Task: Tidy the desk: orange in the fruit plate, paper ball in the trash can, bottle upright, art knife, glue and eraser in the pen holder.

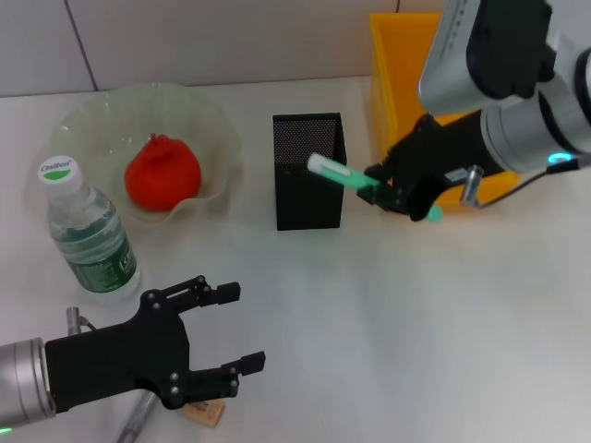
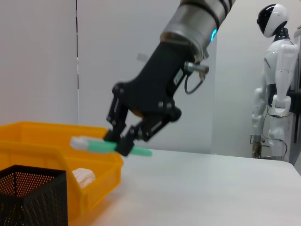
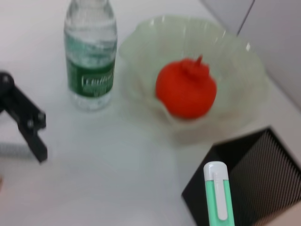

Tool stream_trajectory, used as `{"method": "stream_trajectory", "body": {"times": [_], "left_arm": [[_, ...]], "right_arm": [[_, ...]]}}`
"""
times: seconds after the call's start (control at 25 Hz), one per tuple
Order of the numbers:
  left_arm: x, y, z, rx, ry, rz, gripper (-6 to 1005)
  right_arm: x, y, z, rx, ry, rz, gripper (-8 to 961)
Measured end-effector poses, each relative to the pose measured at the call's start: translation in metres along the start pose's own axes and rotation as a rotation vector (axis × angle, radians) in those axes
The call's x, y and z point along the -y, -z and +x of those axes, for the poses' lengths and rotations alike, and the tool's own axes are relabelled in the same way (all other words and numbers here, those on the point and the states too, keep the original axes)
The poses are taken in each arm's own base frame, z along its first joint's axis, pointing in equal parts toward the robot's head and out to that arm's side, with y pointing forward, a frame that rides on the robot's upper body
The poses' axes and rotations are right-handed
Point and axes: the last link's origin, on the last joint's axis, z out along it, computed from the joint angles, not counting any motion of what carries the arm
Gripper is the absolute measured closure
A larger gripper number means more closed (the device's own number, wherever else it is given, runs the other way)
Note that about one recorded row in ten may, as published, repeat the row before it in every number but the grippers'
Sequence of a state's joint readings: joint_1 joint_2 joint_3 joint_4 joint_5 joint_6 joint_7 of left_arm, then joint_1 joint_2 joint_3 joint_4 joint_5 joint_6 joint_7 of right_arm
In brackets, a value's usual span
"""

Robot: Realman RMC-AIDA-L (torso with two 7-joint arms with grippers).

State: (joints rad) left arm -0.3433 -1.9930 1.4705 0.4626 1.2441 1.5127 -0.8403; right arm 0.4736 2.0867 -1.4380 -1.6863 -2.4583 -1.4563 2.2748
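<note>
Head view: right gripper (image 1: 392, 189) is clenched on the green art knife (image 1: 343, 172), its tip over the pen holder (image 1: 309, 172) opening. You'll likely need to tip it upright, then release. Left gripper (image 1: 226, 332) is spread, idle.

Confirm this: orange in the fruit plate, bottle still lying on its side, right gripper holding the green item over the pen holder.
Wrong on the bottle: the head view shows it upright beside the fruit plate. The orange is in the plate, and the right gripper holds the green item over the pen holder.
</note>
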Motion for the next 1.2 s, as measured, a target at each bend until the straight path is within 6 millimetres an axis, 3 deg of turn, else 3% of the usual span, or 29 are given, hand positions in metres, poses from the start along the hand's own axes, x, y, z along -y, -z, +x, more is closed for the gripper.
{"method": "stream_trajectory", "body": {"times": [0.28, 0.76, 1.2], "left_arm": [[0.0, 0.0, 0.0, 0.0, 0.0, 0.001, 221], [-0.002, -0.013, 0.002, -0.021, -0.01, -0.011, 222], [-0.006, -0.02, 0.003, -0.036, -0.016, -0.015, 224]], "right_arm": [[0.002, 0.013, -0.013, 0.096, 0.016, 0.065, 778], [0.018, 0.018, -0.009, 0.389, -0.051, 0.135, 777], [0.042, 0.005, 0.031, 0.715, -0.203, 0.103, 775]]}}
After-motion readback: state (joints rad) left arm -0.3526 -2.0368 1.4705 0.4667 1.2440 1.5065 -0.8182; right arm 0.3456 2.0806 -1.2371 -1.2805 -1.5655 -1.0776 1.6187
